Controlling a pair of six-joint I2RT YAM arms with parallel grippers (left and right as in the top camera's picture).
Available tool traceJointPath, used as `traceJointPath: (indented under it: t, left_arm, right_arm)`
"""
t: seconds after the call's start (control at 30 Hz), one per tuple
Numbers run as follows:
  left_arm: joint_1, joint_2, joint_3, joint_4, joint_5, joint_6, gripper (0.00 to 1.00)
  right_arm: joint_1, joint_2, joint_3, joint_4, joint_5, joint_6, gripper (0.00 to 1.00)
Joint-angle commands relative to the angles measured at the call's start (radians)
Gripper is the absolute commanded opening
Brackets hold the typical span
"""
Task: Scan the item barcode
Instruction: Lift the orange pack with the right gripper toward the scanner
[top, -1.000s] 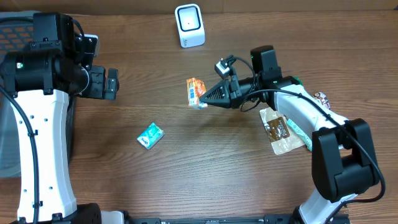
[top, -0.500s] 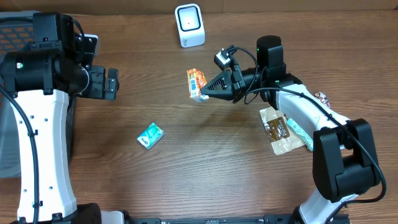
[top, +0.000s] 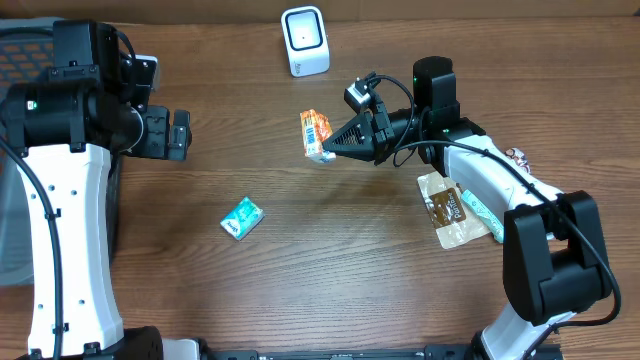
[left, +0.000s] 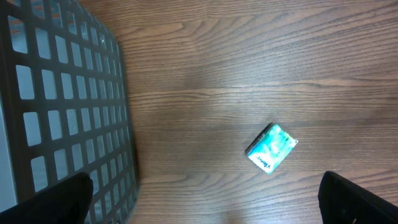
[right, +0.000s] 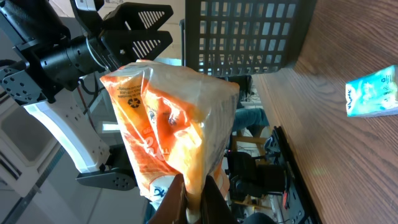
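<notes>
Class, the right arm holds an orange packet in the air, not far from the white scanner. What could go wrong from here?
1. The right gripper pinches only an edge of the soft, crinkled orange packet, so it may slip or sag.
2. The packet hangs apart from the scanner, and its broad face seems turned upward, so the scan may miss the barcode.

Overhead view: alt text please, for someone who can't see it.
The right gripper holds an orange snack packet off the wooden table, short of the white scanner at the far edge. A teal packet lies mid-table. The left gripper hangs open and empty.
</notes>
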Motion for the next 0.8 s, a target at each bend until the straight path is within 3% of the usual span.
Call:
traceJointPath:
  t: [0.0,0.47,0.63,0.77]
  left_arm:
    - [-0.001,0.003,0.008,0.002,-0.002,0.011,0.99]
    - [-0.001,0.003,0.008,0.002,-0.002,0.011,1.0]
    - [-0.001,0.003,0.008,0.002,-0.002,0.011,0.99]
    - [-0.001,0.003,0.008,0.002,-0.002,0.011,1.0]
  right_arm:
    - [-0.003,-0.027,0.01,0.007,-0.033,-0.004,0.04]
    - [0.066,-0.027,0.01,-0.004,0.043,-0.141,0.04]
    - [0.14,-0.027,0.01,-0.115,0.158,-0.23,0.04]
    - [0.192,-0.027,0.01,-0.322,0.39,-0.334,0.04]
